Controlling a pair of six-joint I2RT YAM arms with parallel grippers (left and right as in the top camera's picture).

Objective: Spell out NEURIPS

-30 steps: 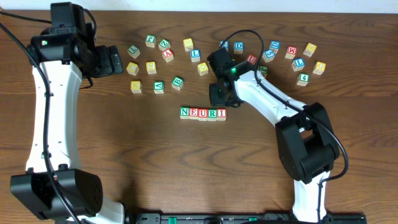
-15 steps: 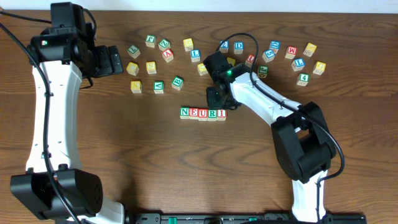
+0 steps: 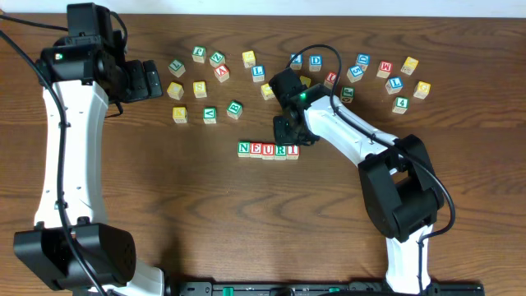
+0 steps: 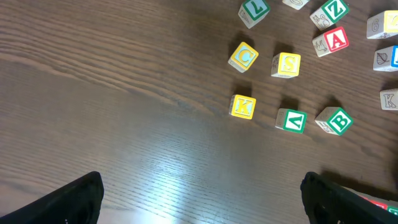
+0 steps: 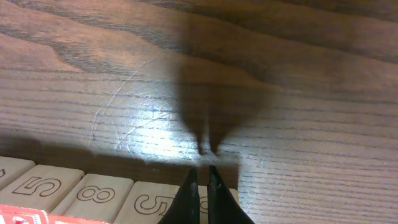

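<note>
Barely moved since a second ago, the right hand (image 5: 200, 177), pinched together and empty, hangs at the NEURI row (image 3: 268, 150) on the desk (image 3: 246, 214), left hand (image 3: 150, 80) spread; light, stiff cubes like the loose S cube (image 4: 286, 64) should grip across opposite faces.

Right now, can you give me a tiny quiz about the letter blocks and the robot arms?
1. True or false: the row of blocks already spells all of NEURIPS.
2. Which gripper is shut? A) left B) right
3. Fill in: the last letter in the row is ___.
Key: 1 false, it reads NEURI. 2 B, the right gripper, close to the row. 3 I.
</note>
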